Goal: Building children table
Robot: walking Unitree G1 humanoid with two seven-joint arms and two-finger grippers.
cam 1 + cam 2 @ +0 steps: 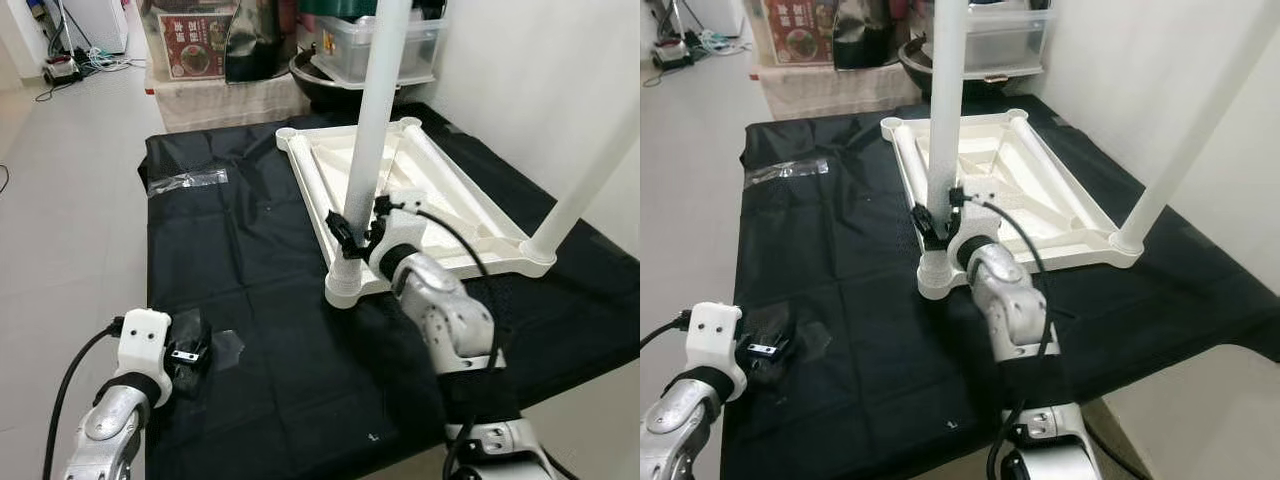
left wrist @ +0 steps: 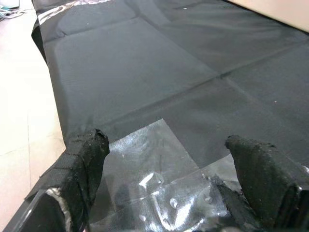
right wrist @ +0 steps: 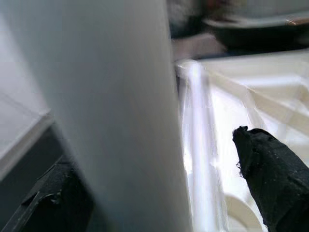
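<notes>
Nearest the robot, the left tool (image 1: 188, 356) rests on the near left part of the black cloth (image 1: 250, 300) that covers the bench. Its fingers (image 2: 82, 159) are spread apart and grip nothing; between them lie flat pieces of clear tape on the cloth.

Further in, the right tool (image 1: 356, 222) is at the near corner of the white children's table top (image 1: 400, 190), which lies upside down on the cloth. There a white table leg (image 1: 368, 130) stands upright in the corner socket (image 1: 345, 285), and the right tool's two black fingers (image 3: 270, 179) sit on either side of the leg's lower part, open around it; the right wrist view shows the leg close between them.

A second white leg (image 1: 590, 170) rises at a slant from the table top's right-hand corner, near the white wall (image 1: 540, 80).

On the far left part of the cloth lies a strip of clear plastic (image 1: 187, 180). Beyond the bench's far edge stand a dark bowl (image 1: 325, 85) with a clear storage box (image 1: 380, 45) on it, and a cloth-draped box (image 1: 230, 95) with a printed carton on top. The tiled floor (image 1: 70, 200) runs along the left
</notes>
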